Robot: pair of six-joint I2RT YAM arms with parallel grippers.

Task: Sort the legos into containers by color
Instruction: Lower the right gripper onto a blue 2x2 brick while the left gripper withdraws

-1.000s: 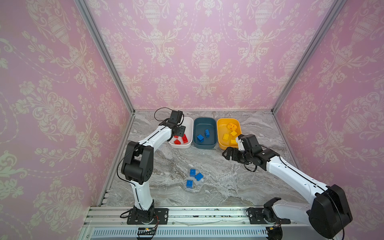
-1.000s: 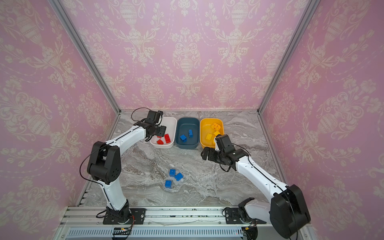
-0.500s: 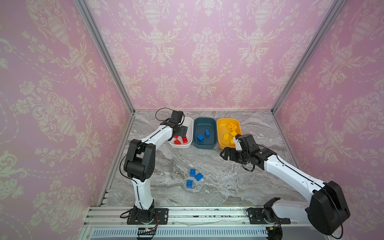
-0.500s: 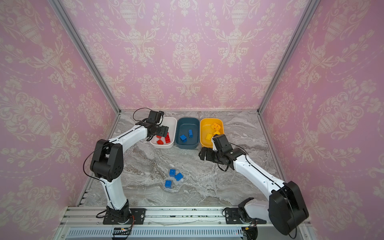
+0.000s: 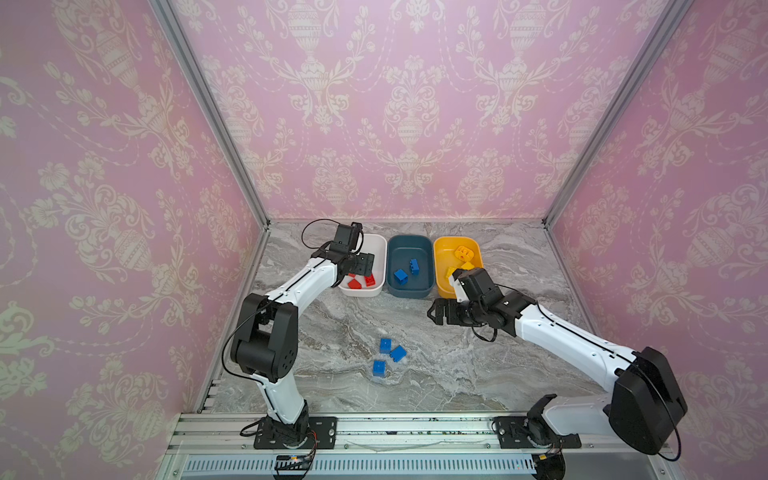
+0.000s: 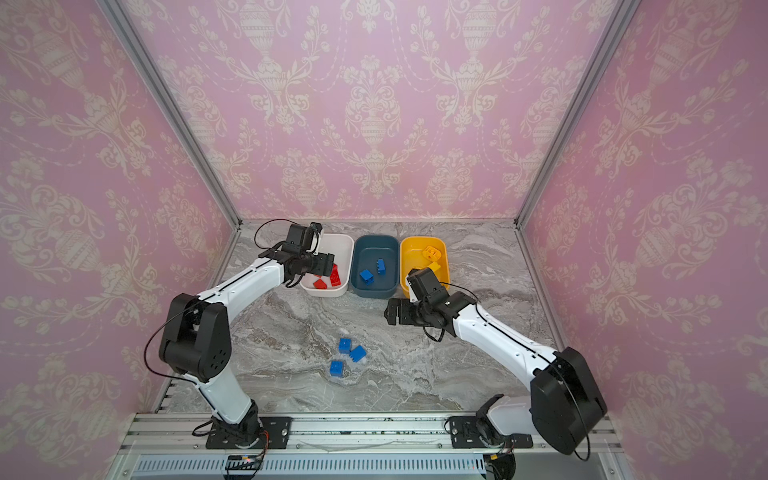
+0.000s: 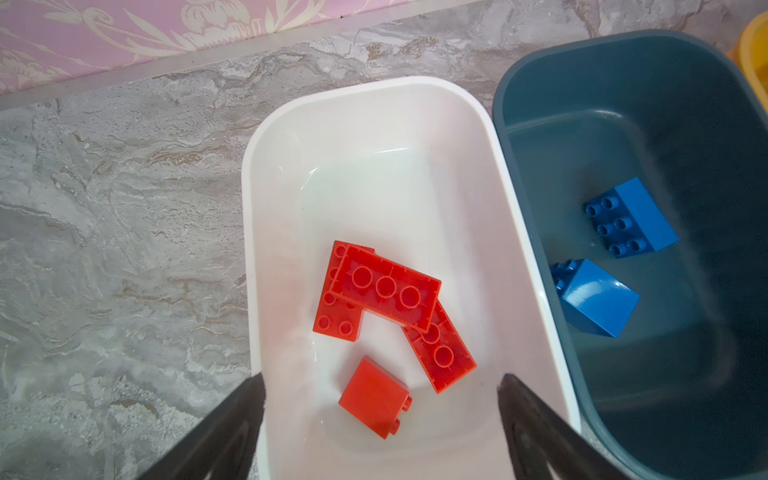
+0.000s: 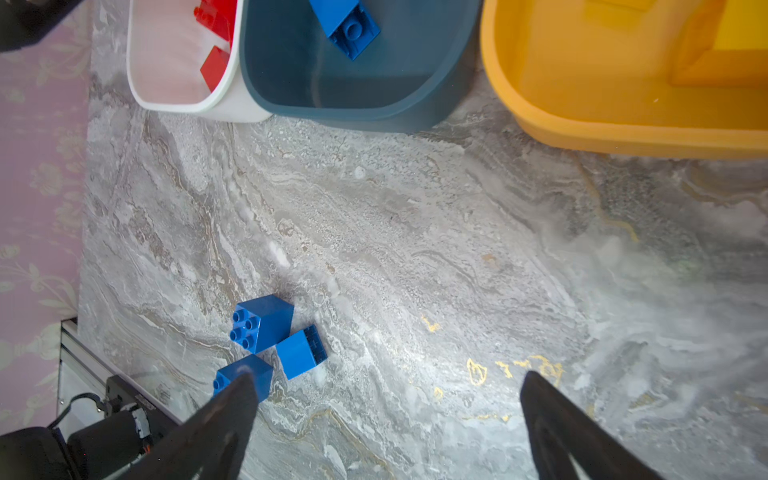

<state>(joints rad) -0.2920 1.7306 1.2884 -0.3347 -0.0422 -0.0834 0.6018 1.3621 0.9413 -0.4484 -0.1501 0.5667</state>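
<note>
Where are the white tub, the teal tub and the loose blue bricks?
white tub (image 7: 374,187): left wrist view, bare floor inside it.
teal tub (image 7: 665,365): left wrist view, bare inside surface.
loose blue bricks (image 5: 398,353): a top view, rightmost brick of the three.

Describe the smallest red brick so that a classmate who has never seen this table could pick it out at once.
At the back of the marble table stand three tubs in a row; take the white tub, leftmost in both top views. Inside it, the small red brick lies on its side, apart from the long red bricks, which overlap in a pile.
</note>
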